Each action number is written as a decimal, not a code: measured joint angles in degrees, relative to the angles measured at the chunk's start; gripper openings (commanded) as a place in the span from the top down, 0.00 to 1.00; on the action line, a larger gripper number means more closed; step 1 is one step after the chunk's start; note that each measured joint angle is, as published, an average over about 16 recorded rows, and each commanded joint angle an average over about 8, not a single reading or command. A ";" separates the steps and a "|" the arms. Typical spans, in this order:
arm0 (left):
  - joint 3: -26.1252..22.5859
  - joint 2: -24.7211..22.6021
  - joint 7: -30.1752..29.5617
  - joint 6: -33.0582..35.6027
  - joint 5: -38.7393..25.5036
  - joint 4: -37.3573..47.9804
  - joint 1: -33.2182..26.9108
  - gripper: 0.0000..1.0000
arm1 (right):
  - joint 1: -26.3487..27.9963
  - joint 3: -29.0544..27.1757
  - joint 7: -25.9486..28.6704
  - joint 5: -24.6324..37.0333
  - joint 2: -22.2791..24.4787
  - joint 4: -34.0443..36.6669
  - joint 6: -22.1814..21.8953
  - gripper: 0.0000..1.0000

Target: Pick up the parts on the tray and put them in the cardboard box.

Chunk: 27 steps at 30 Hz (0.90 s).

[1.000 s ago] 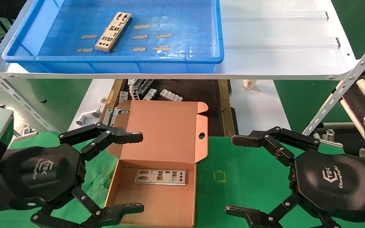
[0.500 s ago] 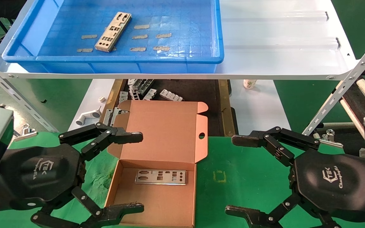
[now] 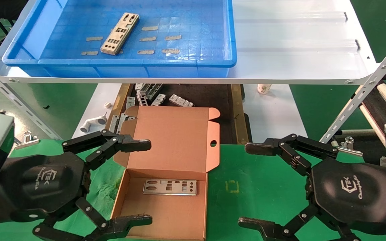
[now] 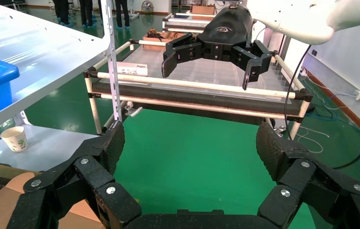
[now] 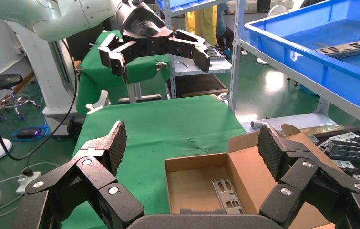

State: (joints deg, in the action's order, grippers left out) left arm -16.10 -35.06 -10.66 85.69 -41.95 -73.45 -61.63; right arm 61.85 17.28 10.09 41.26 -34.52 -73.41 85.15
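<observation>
Both hands wait spread wide and empty over the green counter (image 3: 263, 187), the left hand (image 3: 139, 182) at the cardboard box (image 3: 166, 201), the right hand (image 3: 251, 184) just beside it. One part (image 3: 170, 187) already lies in the box; another part (image 3: 119, 33) sits far ahead of the left hand in the blue tray (image 3: 119, 65) on the white shelf (image 3: 293, 50). I'd lift high before reaching, clearing the shelf's front edge and tray rim, then pinch the plate across its narrow width.

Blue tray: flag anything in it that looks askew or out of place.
One part lies diagonally in the blue tray, skewed against the floor grid. Beige tape strips are scattered around it. Nothing looks spilled or damaged. Both the left gripper and the right gripper hover open near the cardboard box.
</observation>
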 measured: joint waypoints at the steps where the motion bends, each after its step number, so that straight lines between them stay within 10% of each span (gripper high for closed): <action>1: 0.00 0.00 0.00 0.00 0.00 0.00 0.00 0.00 | 0.00 0.00 0.00 0.00 0.00 0.00 0.00 0.00; 27: 0.00 0.00 0.00 0.00 0.00 0.01 0.00 0.00 | 0.00 0.00 0.00 0.01 0.00 0.00 0.00 0.00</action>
State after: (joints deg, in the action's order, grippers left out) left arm -16.10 -35.06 -10.67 85.69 -41.95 -73.45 -61.63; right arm 61.85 17.28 10.09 41.26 -34.52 -73.41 85.15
